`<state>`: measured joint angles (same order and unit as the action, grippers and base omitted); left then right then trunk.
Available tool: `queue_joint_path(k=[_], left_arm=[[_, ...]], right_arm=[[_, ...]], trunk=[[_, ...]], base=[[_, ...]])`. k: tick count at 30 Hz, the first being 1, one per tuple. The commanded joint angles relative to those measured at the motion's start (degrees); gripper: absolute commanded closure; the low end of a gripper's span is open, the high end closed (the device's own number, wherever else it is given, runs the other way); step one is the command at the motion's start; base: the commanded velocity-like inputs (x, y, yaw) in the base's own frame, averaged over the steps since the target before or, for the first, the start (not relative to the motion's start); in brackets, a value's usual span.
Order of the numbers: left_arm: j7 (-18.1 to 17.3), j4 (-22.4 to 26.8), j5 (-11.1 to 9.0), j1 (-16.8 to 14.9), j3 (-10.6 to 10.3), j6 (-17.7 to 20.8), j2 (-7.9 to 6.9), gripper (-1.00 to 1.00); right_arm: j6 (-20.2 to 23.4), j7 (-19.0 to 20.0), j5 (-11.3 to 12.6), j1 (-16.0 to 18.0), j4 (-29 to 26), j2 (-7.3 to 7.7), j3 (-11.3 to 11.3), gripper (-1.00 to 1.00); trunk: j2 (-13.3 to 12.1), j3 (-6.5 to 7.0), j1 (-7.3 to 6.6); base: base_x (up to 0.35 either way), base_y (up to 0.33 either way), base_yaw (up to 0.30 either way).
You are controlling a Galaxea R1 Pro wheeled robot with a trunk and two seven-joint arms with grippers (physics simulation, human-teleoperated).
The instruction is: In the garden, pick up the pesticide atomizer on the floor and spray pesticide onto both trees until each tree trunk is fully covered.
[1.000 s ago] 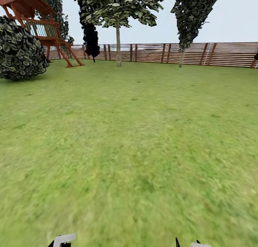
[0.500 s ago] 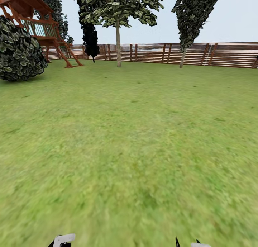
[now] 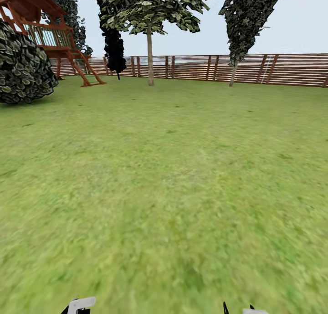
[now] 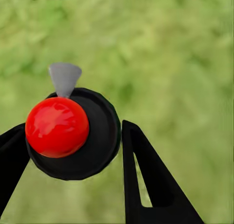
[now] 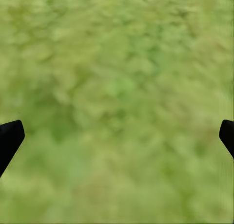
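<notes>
In the left wrist view the pesticide atomizer, black with a red spot and a grey trigger head, sits between the black fingers of my left gripper, which is shut on it above blurred grass. My right gripper is open over the floor, with only its fingertips at the frame's edges. Far ahead in the head view stand two trees: one with an upright pale trunk, the other with a thin leaning trunk by the fence. No pesticide specks can be made out on them at this distance.
Open lawn stretches from me to the trees. A big round dark bush and a red-brown wooden play tower stand at the far left. A brown slat fence closes the back. White arm parts show at the bottom edge.
The whole head picture has shifted a little: bush and play tower have slid left and grass patches have drifted down, so the camera has moved. The arms keep their place in it.
</notes>
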<state>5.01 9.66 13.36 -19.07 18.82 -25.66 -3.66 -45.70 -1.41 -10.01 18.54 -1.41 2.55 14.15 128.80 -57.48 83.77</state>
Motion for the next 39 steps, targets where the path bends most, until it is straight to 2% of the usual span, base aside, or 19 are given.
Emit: queue_joint_path(k=[1, 39], left_arm=[[0.0, 0.0, 0.0, 0.0, 0.0, 0.0, 0.01, 1.0], [0.0, 0.0, 0.1, 0.0, 0.0, 0.0, 0.41, 1.0]], right_arm=[[0.0, 0.0, 0.0, 0.0, 0.0, 0.0, 0.0, -1.0], [0.0, 0.0, 0.0, 0.0, 0.0, 0.0, 0.0, -1.0]], trunk=[[0.0, 0.0, 0.0], [0.0, 0.0, 0.0]], base=[[0.338, 0.0, 0.0], [0.338, 0.0, 0.0]])
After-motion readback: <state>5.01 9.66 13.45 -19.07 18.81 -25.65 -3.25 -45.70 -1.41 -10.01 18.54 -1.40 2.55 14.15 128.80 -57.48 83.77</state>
